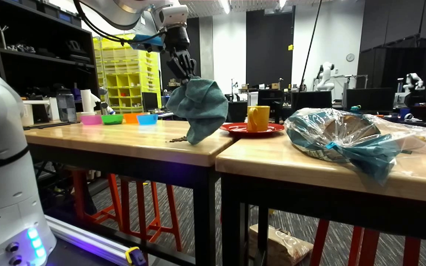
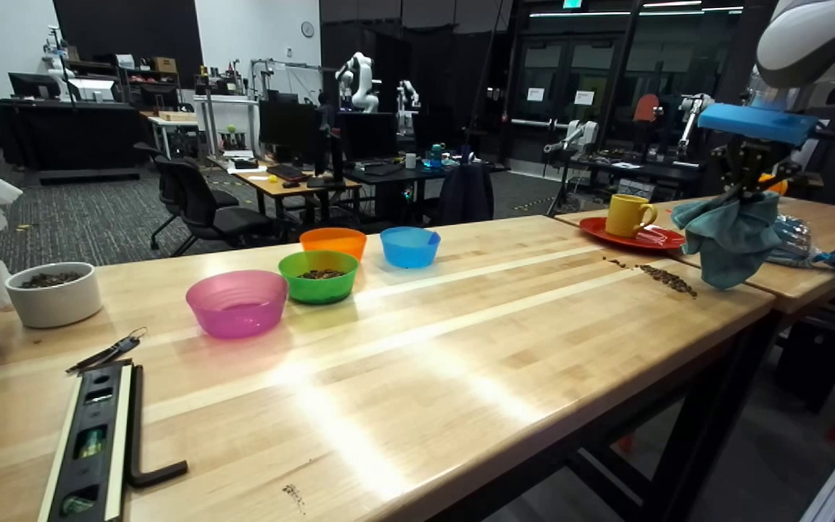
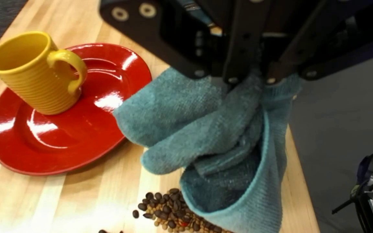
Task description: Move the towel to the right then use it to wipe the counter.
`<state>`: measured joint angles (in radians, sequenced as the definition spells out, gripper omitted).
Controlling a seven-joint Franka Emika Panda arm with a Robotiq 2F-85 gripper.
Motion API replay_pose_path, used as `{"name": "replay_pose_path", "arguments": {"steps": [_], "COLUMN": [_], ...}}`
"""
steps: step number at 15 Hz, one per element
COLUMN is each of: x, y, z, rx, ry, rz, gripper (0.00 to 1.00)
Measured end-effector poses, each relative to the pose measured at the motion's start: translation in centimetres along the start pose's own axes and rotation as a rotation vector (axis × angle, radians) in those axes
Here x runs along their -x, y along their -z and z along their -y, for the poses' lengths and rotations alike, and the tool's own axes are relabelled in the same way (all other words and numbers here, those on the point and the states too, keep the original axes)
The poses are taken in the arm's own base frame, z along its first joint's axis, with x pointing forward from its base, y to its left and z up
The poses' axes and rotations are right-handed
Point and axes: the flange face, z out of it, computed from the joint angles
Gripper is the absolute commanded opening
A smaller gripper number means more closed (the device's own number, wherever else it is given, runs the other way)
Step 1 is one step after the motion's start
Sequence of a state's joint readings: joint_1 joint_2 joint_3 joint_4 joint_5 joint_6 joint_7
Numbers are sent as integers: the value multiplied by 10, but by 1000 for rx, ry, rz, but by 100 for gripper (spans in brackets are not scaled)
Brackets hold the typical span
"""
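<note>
Along the desk [image 2: 417, 377] in an exterior view, from the left: white bowl [image 2: 55, 308], then spirit level [image 2: 88, 475] with hex key [image 2: 136, 420] just beside it. Next, pink bowl [image 2: 236, 312], green bowl [image 2: 320, 291] with dark bits inside, orange bowl [image 2: 334, 243], blue bowl [image 2: 409, 250]. Farther right, yellow mug [image 2: 624, 217] upright on red plate [image 2: 660, 237]; near the plate, scattered dark beans [image 2: 667, 280]. Just beside those, over the desk's right end, towel [image 2: 725, 254] hanging in folds, pinched tight between the narrowed fingers [image 1: 183, 69]. Cannot tell whether touching the desk. Beyond, clear plastic bag [image 1: 346, 129] on adjoining desk [image 1: 264, 157].
</note>
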<state>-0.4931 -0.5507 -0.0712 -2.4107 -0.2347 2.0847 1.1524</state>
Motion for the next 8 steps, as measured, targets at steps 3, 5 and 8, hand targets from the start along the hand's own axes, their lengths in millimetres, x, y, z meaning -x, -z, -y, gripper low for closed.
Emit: {"name": "replay_pose_path", "arguments": {"steps": [3,5,8], "x": [-3,-5,-9], "y": [-16,-28,-42], "z": [6,9,10], "rx": [23,39,56], "ry": [-9,-13,-17], "rz": [5,14,27], "gripper": [2,33,50]}}
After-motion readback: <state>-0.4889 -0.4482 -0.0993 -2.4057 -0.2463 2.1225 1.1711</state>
